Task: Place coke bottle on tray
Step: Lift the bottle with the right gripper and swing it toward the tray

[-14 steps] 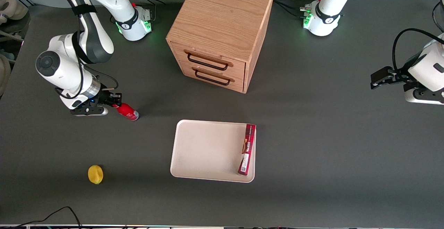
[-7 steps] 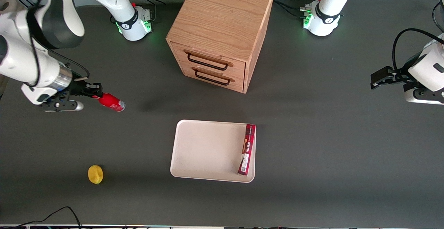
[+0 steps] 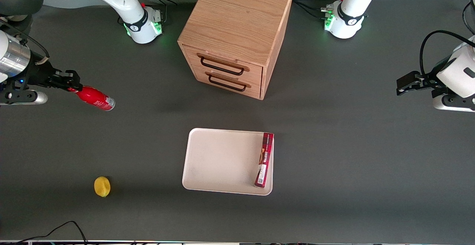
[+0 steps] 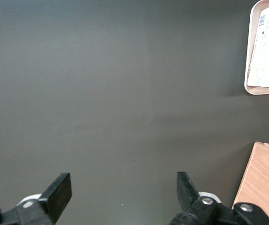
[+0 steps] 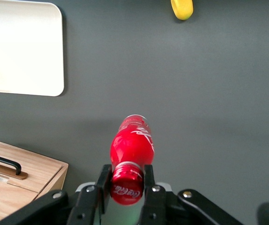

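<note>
Two fingers of the gripper (image 5: 127,180) pinch the coke bottle (image 3: 95,98) at its cap, holding it above the table toward the working arm's end. It hangs well apart from the tray (image 3: 222,161), where a red box (image 3: 264,159) lies.

I see a dark grey desk (image 3: 334,156) under everything. A wooden drawer cabinet (image 3: 233,33) stands on it, farther from the front camera than the cream-white tray (image 3: 219,163), which lies flat on the desk in front of the drawers. A yellow lemon (image 3: 102,186) rests on the desk toward the working arm's end. My pincer (image 3: 74,85) hangs above that same end, clamping the coke bottle (image 3: 94,98) by its cap.
</note>
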Available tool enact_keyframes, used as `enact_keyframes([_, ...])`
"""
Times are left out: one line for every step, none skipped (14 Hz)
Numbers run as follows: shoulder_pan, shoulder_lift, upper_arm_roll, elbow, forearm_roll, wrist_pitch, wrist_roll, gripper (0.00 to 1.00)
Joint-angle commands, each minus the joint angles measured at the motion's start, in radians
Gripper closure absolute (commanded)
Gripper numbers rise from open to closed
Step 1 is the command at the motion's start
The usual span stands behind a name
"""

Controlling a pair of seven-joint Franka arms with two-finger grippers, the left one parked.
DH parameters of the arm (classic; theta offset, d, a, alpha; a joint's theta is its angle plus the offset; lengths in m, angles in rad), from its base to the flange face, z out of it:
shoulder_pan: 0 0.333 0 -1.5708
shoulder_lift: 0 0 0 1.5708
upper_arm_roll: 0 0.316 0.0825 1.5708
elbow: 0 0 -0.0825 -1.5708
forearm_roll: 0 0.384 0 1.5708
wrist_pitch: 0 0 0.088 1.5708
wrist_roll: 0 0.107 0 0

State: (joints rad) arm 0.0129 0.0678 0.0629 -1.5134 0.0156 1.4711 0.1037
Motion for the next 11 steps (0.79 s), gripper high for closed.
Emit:
enact_keyframes([0.027,0.148,0.015,0.151,0.006,-0.034,0.103,1.00])
enact_keyframes([0.065,0.206,0.023,0.220,0.003,-0.034,0.166,1.00])
enact_keyframes([0.105,0.263,0.023,0.290,0.003,-0.034,0.226,1.00])
enact_keyframes([0.136,0.305,0.023,0.339,0.003,-0.034,0.287,1.00])
enact_keyframes([0.180,0.335,0.023,0.373,0.003,-0.034,0.341,1.00])
enact_keyframes([0.230,0.363,0.012,0.406,0.001,-0.028,0.384,1.00])
enact_keyframes([0.269,0.404,0.009,0.444,0.001,-0.023,0.434,1.00])
enact_keyframes([0.288,0.444,0.009,0.485,0.001,-0.015,0.483,1.00])
enact_keyframes([0.315,0.482,0.009,0.521,0.001,-0.002,0.520,1.00])
enact_keyframes([0.340,0.513,0.008,0.539,0.001,0.026,0.553,1.00])
enact_keyframes([0.351,0.535,0.008,0.539,0.001,0.072,0.580,1.00])
